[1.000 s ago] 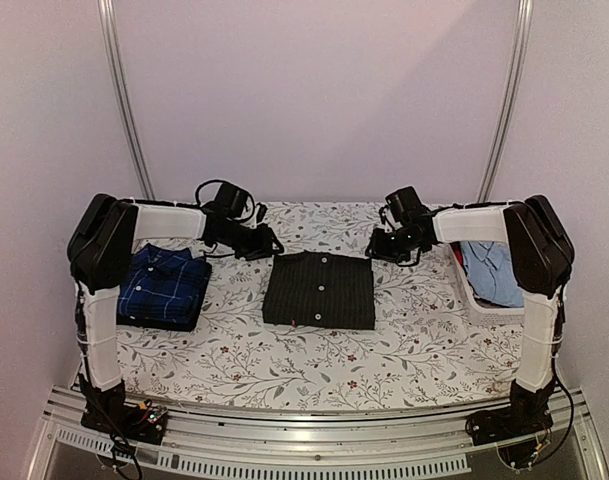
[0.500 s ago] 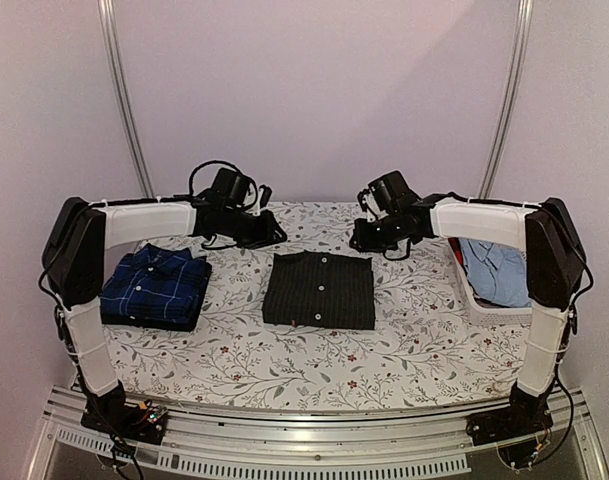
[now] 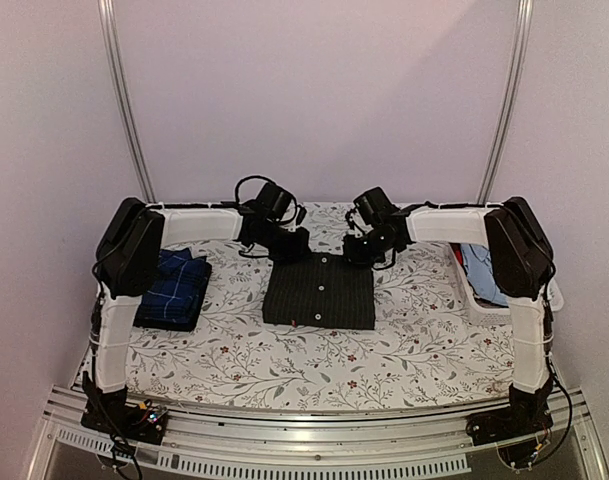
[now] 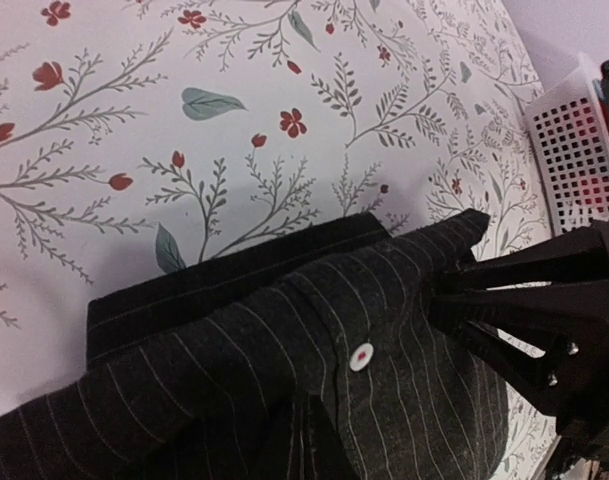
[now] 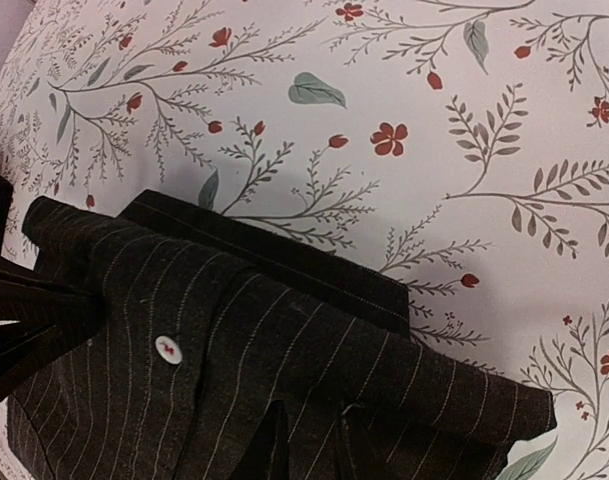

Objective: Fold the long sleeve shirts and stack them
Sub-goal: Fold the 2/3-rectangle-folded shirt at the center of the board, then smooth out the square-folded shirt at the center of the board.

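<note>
The black pinstriped shirt [image 3: 319, 290] lies folded in the middle of the table, hem at the far edge. Both grippers hang over that hem: my left gripper [image 3: 289, 246] at its left end, my right gripper [image 3: 362, 249] at its right end. In the left wrist view the hem and a white button [image 4: 360, 356] fill the lower frame, and my own fingertips [image 4: 312, 445] sit close together against the cloth. In the right wrist view my fingertips [image 5: 309, 450] are also close together on the hem [image 5: 284, 330]. The navy checked shirt [image 3: 179, 285] lies folded at the left, partly hidden by the left arm.
A white perforated basket [image 3: 474, 295] stands at the right edge with a light blue shirt [image 3: 482, 268] in it; the basket also shows in the left wrist view [image 4: 574, 150]. A flowered cloth [image 3: 314, 360] covers the table.
Both grippers have moved a little inward and now hang over the black shirt's hem. The left arm now covers part of the navy shirt. The shirts have not moved.
</note>
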`<state>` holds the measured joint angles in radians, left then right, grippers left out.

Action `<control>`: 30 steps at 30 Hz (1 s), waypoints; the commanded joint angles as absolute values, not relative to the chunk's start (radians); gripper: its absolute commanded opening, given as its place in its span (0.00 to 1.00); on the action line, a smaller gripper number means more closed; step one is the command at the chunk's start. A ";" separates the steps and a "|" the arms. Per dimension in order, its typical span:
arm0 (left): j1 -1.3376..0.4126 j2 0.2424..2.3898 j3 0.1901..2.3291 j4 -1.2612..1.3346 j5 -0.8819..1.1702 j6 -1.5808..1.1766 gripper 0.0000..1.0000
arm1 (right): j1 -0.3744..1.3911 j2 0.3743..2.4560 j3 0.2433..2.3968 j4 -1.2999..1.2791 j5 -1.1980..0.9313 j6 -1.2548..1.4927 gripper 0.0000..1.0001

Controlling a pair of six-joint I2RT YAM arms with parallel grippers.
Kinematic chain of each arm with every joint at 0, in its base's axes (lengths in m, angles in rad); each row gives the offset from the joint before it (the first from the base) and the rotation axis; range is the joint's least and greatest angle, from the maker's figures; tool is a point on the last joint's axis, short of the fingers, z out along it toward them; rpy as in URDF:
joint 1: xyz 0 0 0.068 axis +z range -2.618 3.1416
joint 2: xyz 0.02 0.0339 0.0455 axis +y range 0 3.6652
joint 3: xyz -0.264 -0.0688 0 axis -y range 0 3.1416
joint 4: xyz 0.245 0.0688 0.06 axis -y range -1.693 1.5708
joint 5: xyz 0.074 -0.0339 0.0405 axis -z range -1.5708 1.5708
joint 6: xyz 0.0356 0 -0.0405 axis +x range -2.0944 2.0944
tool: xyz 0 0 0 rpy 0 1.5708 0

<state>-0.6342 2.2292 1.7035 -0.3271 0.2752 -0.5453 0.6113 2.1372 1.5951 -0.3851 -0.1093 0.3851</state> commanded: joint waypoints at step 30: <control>-0.551 2.044 1.715 -0.478 0.223 -0.458 0.36 | 0.784 1.967 1.548 -0.523 0.106 0.355 0.57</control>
<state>-0.5404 2.2017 1.8362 -0.5007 0.2008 -0.4385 0.7158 2.0369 1.6146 -0.5014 0.0460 0.3260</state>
